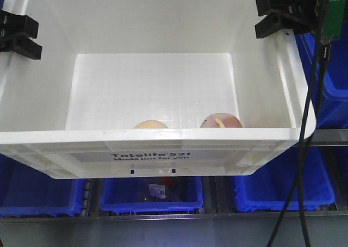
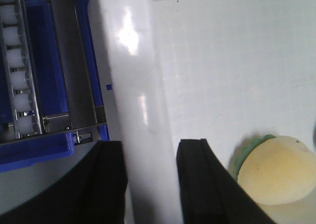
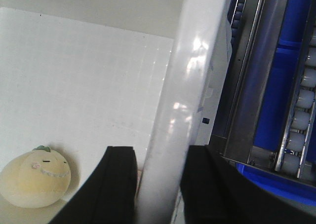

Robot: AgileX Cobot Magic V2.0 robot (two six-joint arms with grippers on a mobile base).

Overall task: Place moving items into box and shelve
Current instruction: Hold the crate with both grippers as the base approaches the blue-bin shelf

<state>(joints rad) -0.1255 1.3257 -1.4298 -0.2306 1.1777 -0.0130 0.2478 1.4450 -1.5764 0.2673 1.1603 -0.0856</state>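
The crate point(image 1: 163, 154) is filling most of the front view, tilted toward the camera with its printed front rim lowest, and it is hanging in front of a rack point(image 1: 331, 134) of blue bins point(image 1: 152, 195) rather than resting on any surface that shows. The left gripper point(image 2: 150, 184) is pinching the crate's left wall, one black finger point(image 2: 108, 184) outside and the other inside, with the white wall running up between them. The right gripper point(image 3: 158, 189) is clamping the right wall the same way, its fingers point(image 3: 121, 184) sitting either side of the glossy rim. Both lumps are lying on the crate floor against the front wall: the cream lump point(image 1: 150, 124) is sitting near the middle of that wall, and the reddish lump point(image 1: 220, 121) is lying toward the front right corner, apart from the cream one, its yellow stripe facing up.
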